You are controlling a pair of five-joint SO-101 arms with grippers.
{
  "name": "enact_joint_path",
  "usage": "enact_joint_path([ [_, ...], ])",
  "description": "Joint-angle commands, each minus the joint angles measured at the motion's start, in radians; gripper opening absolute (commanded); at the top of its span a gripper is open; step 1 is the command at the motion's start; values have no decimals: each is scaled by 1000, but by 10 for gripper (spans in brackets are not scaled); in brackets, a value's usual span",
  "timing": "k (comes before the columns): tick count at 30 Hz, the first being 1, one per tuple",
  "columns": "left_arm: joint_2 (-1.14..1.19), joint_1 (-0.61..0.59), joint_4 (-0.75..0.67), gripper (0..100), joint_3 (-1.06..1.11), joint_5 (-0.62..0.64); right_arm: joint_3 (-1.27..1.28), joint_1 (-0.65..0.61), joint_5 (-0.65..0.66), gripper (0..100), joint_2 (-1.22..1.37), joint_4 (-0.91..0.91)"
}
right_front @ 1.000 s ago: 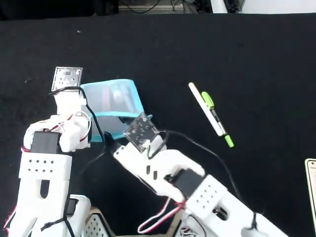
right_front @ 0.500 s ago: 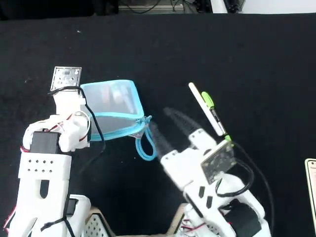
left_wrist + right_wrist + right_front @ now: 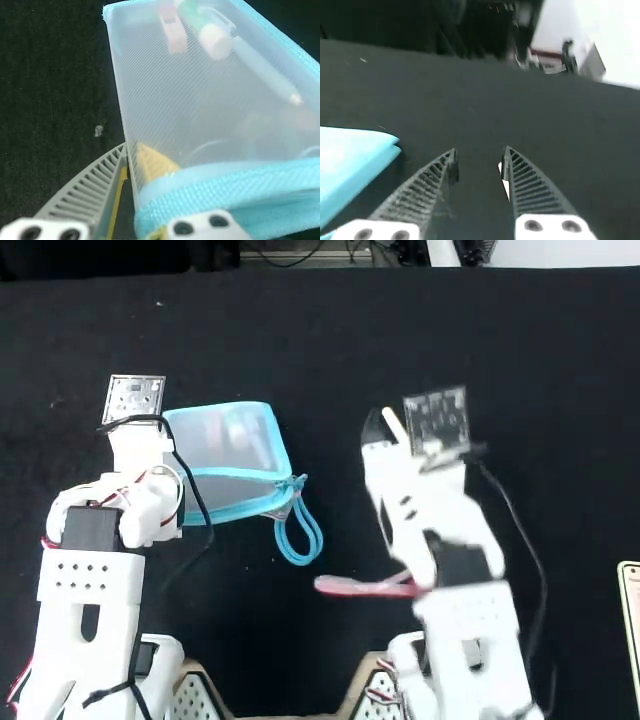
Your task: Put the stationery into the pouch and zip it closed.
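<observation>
Gripping translucent blue-trimmed pouch [image 3: 200,110] — left jaws; right jaws parted over black table [image 3: 520,340].

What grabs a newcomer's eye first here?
The translucent blue pouch on the left of the black table stands out first. The left gripper is clamped on its edge, and stationery shows through its wall. Next is the right arm stretched over the table's middle, with the right gripper open above the cloth and a white pen poking out beside the arm.
</observation>
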Motion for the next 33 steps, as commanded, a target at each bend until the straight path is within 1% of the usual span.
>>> enact_joint_path([
  [1, 5, 7, 20, 30, -15, 14, -45, 92, 0, 131, 216, -227],
  [4, 5, 7, 20, 30, -15, 14, 7, 117, 0, 131, 271, -371],
  [8, 5, 7, 20, 30, -15, 14, 117, 115, 5, 131, 320, -623],
  [11, 5, 7, 20, 30, -15, 14, 133, 114, 8, 133, 392, -713],
  [15, 5, 7, 20, 30, -15, 14, 27, 114, 8, 133, 550, -720],
  [23, 5, 5, 20, 30, -15, 14, -269, 123, 8, 133, 990, -718],
  [26, 5, 5, 20, 30, -15, 14, -315, 133, 8, 133, 1049, -717],
  [30, 5, 5, 20, 30, -13, 14, -337, 137, 8, 133, 1066, -713],
  [33, 5, 5, 20, 30, -13, 14, -378, 135, 32, 134, 1067, -617],
])
